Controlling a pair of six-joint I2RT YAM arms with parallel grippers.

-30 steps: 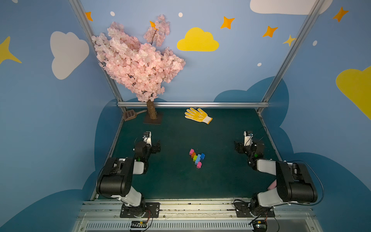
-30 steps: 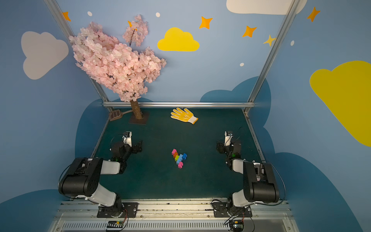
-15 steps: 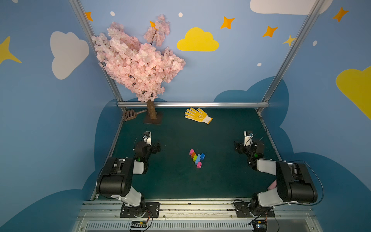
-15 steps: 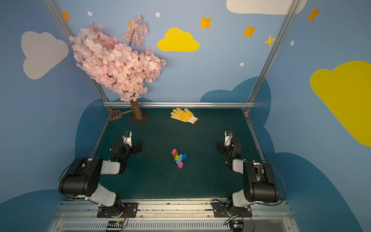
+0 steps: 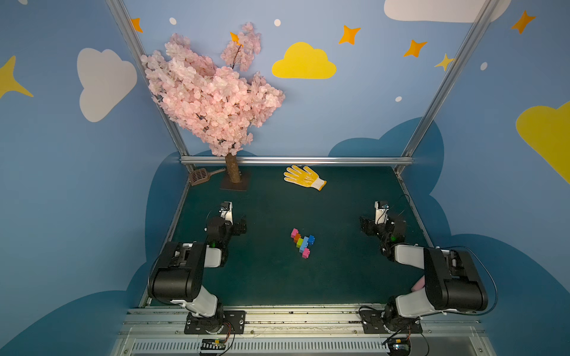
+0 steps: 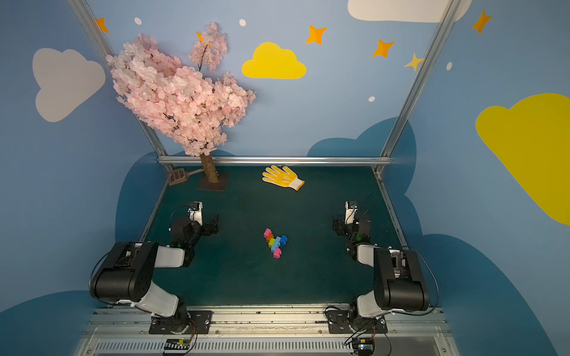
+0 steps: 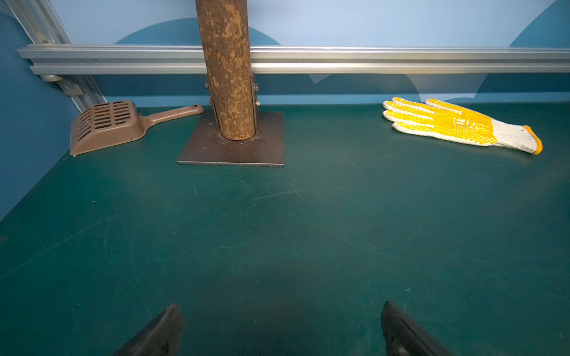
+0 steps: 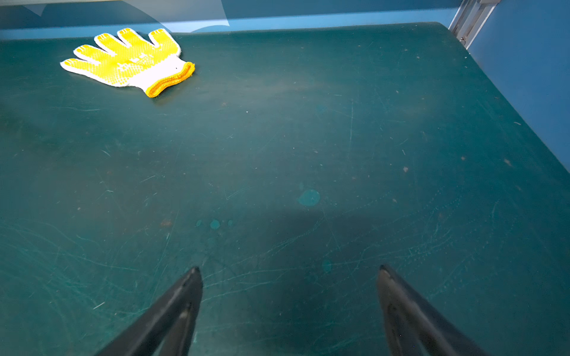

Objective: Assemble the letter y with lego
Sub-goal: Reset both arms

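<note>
The lego bricks sit joined as the letter y [image 5: 303, 243] [image 6: 275, 242] flat on the middle of the green mat. A pink [image 5: 294, 232], orange [image 5: 297, 237] and lime green [image 5: 299, 243] arm meets a blue brick [image 5: 311, 239]. A light-blue brick and a pink brick [image 5: 306, 253] form the stem. My left gripper [image 5: 239, 226] [image 7: 282, 311] rests low at the mat's left side, open and empty. Open and empty too, my right gripper [image 5: 368, 226] [image 8: 290, 271] rests at the right side. Both stand well apart from the bricks, which neither wrist view shows.
A yellow glove [image 5: 303, 178] [image 7: 456, 124] [image 8: 129, 61] lies at the back centre. A pink blossom tree on a square base [image 5: 234, 185] [image 7: 234, 145] stands back left, with a brown scoop [image 5: 200, 176] [image 7: 105, 126] beside it. Metal rails edge the mat.
</note>
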